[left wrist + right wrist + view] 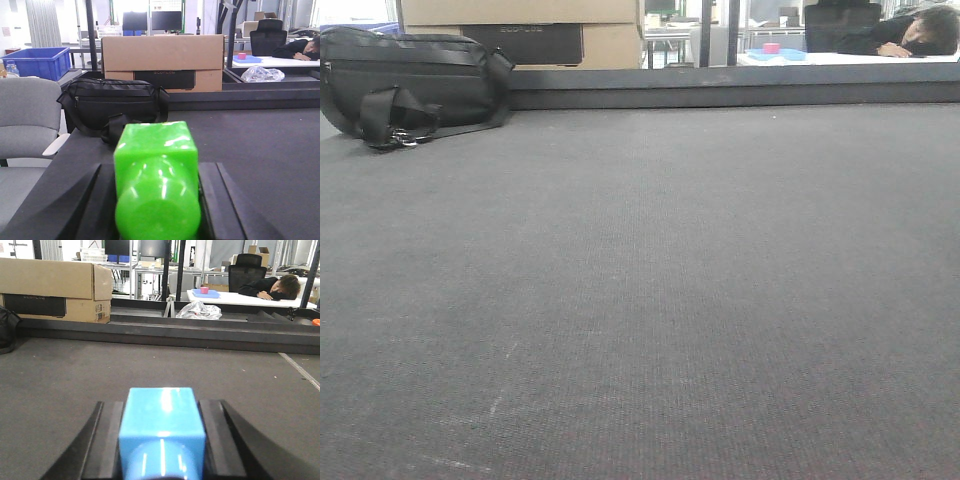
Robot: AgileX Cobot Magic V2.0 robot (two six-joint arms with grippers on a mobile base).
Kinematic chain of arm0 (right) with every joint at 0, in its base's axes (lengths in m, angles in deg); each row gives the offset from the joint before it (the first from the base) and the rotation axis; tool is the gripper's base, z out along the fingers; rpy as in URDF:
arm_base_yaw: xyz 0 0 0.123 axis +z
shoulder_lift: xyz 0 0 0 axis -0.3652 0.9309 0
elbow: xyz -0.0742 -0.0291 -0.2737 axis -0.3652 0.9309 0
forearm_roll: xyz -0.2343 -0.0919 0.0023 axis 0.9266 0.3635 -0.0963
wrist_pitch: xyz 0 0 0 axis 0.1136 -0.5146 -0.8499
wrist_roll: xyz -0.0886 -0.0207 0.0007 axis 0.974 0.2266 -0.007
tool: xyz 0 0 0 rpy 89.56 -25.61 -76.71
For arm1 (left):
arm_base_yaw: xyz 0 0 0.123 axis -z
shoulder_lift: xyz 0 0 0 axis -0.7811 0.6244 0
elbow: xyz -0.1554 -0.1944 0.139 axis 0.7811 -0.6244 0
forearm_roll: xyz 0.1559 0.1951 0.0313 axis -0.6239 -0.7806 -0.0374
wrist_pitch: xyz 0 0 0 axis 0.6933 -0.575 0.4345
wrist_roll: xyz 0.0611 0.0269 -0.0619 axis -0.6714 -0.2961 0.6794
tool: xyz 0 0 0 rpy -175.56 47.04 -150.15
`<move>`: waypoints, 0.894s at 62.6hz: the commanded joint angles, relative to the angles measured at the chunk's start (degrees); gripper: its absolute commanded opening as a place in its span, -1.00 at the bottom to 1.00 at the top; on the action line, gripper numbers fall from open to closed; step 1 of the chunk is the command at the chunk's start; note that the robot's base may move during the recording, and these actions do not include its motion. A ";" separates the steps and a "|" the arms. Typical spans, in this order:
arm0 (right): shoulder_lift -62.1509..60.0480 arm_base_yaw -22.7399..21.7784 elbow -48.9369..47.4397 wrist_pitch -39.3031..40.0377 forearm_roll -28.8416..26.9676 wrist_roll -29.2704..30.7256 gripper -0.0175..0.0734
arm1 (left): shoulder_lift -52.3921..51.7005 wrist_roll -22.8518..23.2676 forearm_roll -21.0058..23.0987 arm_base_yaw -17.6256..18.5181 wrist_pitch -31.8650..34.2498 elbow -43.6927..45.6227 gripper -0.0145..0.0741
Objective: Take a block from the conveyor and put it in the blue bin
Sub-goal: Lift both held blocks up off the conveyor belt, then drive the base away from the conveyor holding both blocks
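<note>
Green block (156, 170) clamped in L tool (157, 172), blue block (162, 422) clamped in R tool (161, 412); grey conveyor (640, 300) beyond both.

Conveyor (700, 300) layout
A shoulder bag (112, 107) lies on the conveyor at far left. A cardboard box (162, 60) sits behind it, beyond the edge rail (200, 335), and a plastic bag (200, 311) lies behind the rail further right. A chair (27, 117) stands left of the conveyor, with a bin (35, 62) behind it. The left tool (157, 172) clamps a block (155, 150); the right tool (161, 410) clamps a second block (162, 422).
</note>
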 commanded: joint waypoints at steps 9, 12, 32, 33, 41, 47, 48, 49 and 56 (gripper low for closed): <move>-0.32 0.06 -0.47 0.91 0.82 0.37 -0.97 | -0.32 0.04 0.37 0.31 1.11 -0.11 -0.92; -0.32 0.06 -0.47 0.91 0.82 0.37 -0.97 | -0.32 0.04 0.37 0.31 1.11 -0.11 -0.92; -0.32 0.06 -0.47 0.91 0.82 0.37 -0.97 | -0.32 0.04 0.37 0.31 1.11 -0.11 -0.92; -0.32 0.06 -0.47 0.91 0.82 0.37 -0.97 | -0.32 0.04 0.37 0.31 1.11 -0.11 -0.92; -0.32 0.06 -0.47 0.91 0.82 0.37 -0.97 | -0.32 0.04 0.37 0.31 1.11 -0.11 -0.92; -0.32 0.06 -0.47 0.91 0.82 0.37 -0.97 | -0.32 0.04 0.37 0.31 1.11 -0.11 -0.92; -0.32 0.06 -0.47 0.91 0.82 0.37 -0.97 | -0.32 0.04 0.37 0.31 1.11 -0.11 -0.92; -0.32 0.06 -0.47 0.91 0.82 0.37 -0.97 | -0.32 0.04 0.37 0.31 1.11 -0.11 -0.92; -0.32 0.06 -0.47 0.91 0.82 0.37 -0.97 | -0.32 0.04 0.37 0.31 1.11 -0.11 -0.92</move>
